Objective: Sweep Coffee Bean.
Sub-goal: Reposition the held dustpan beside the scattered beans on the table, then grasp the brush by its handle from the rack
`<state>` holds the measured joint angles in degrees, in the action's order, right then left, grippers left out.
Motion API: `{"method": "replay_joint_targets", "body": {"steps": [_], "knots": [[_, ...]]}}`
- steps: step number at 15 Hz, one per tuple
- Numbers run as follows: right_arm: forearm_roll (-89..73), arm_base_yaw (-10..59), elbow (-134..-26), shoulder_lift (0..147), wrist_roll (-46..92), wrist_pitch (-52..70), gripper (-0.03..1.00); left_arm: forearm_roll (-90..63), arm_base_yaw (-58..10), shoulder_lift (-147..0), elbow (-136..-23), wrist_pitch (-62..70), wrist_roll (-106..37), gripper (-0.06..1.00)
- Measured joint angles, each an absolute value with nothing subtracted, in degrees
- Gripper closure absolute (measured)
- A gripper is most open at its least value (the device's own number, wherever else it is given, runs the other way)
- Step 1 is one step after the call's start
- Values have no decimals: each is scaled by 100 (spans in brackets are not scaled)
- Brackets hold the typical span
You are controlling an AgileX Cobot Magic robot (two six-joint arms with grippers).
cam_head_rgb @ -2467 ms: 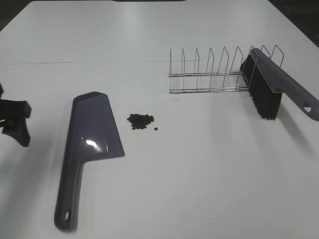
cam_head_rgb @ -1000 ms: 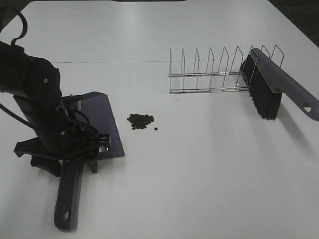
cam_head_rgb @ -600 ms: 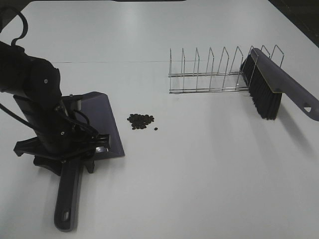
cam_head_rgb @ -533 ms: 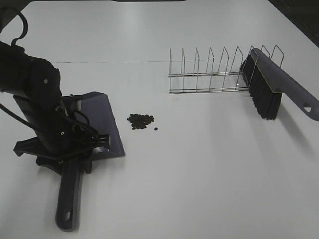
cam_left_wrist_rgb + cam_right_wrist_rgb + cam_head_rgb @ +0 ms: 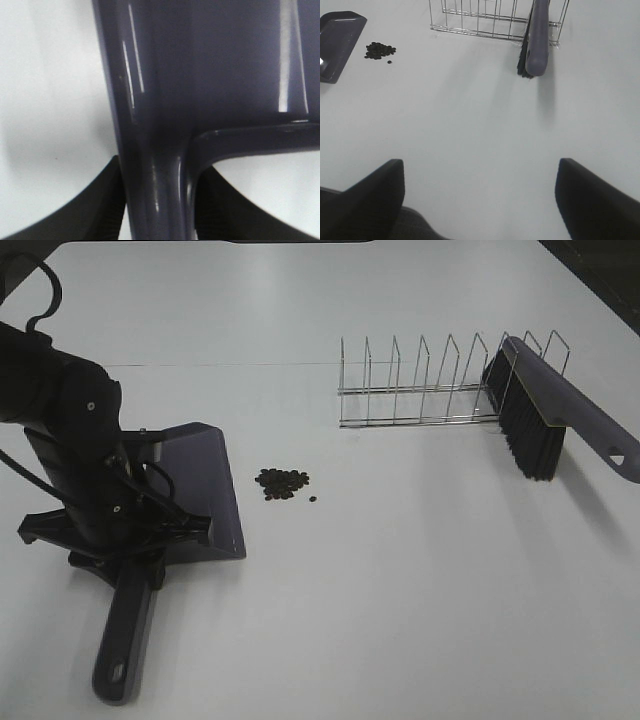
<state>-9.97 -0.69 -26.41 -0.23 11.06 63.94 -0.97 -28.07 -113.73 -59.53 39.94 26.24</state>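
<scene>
Brush (image 5: pixel 548 408) propped on wire rack (image 5: pixel 410 391), coffee beans (image 5: pixel 282 483) beside dustpan (image 5: pixel 200 485)

Matte black left arm (image 5: pixel 65 430), bulky rounded links, looping black cable (image 5: pixel 47 295), pale screw heads (image 5: pixel 90 407), broad dark jaws

Nothing to read here, folks. The dustpan (image 5: pixel 195 480) and brush (image 5: pixel 572 406) show plain plastic with no lettering, and the white table (image 5: pixel 400 590) carries no label or mark.
</scene>
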Motion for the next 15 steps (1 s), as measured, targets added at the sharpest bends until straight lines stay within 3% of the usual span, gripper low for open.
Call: {"method": "replay_joint_targets", "body": {"steps": [4,9,12,15], "knots": [[-997,-69,-2641,-23,1043,6394,24,372,-2676,-10863,-5953,4286,2263,59],[-865,-69,-2882,126,647,6291,24,464,-1776,-10159,-5953,4647,699,59],[-768,-69,-3317,957,269,6314,24,504,-1421,-10101,-5953,4750,-172,59],[-739,-69,-4578,3060,223,6870,24,705,-1381,-10101,-5953,4681,-768,59]]}}
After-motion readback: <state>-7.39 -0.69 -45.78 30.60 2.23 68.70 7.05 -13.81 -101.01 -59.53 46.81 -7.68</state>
